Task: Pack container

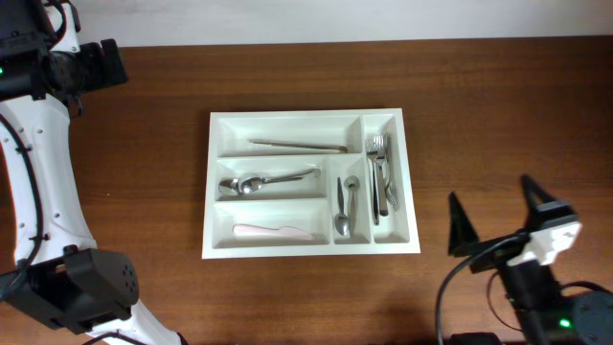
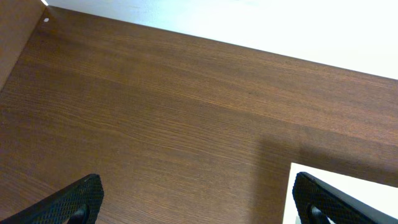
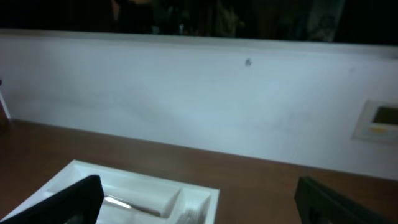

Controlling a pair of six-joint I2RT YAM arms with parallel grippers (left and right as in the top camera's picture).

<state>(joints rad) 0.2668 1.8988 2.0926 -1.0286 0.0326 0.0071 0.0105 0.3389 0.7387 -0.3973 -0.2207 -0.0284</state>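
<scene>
The white cutlery tray, the container (image 1: pixel 222 180), lies mid-table with five compartments. Its top slot holds a thin metal utensil (image 1: pixel 299 146), the middle slot spoons (image 1: pixel 263 181), the bottom slot a pale knife-like piece (image 1: pixel 273 231). A small vertical slot holds spoons (image 1: pixel 344 206) and the right vertical slot forks (image 1: pixel 379 174). My right gripper (image 1: pixel 493 216) is open and empty, right of the tray near the front edge. In the right wrist view the tray's far corner (image 3: pixel 205 188) shows between the fingers. My left gripper (image 2: pixel 198 196) is open over bare wood, with a tray corner (image 2: pixel 297 171) by its right finger.
The brown wooden table (image 1: pixel 498 105) ends at a white wall at the back (image 3: pixel 199 106). The left arm's white body (image 1: pixel 43 182) runs down the left side of the overhead view. A wall plate (image 3: pixel 377 119) shows at the right of the right wrist view.
</scene>
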